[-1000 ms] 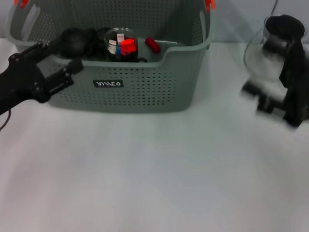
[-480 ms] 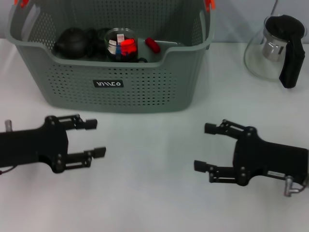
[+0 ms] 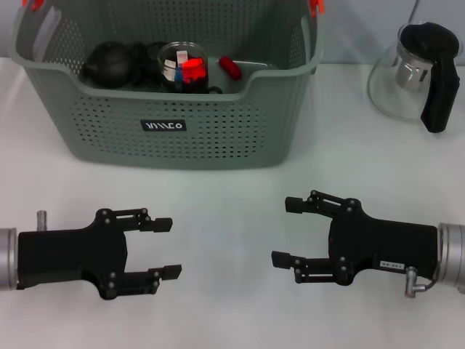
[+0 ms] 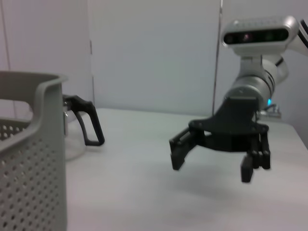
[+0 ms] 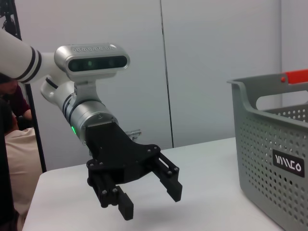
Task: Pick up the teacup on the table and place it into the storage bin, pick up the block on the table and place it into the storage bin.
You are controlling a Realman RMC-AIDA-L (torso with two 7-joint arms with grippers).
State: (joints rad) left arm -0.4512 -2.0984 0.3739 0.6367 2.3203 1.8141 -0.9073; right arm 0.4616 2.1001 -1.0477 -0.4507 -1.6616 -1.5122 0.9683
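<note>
Nearest to us, we are holding the left gripper point(image 3: 163, 247) and the right gripper point(image 3: 290, 231) low over the bare tabletop point(image 3: 225, 305), both with fingers apart and gripping nothing, pointed toward each other.

Behind them the storage bin point(image 3: 174, 138) is standing on the tabletop. Inside it we are seeing a small glass teacup point(image 3: 182, 65) with something red showing in it, a dark round item point(image 3: 107, 62) beside it and a small red piece point(image 3: 229, 67) just next to the cup.

We are judging the teacup to be light, stiff, smooth and breakable, best pinched across its rim or wall with gentle force. We are judging the red piece to be rigid and light, suited to a hold across flat sides.

We cannot tell whether the red content is the block; the bin wall is hiding the lower parts of the contents.

Farthest right, a glass teapot point(image 3: 407, 80) is sitting well apart.
</note>
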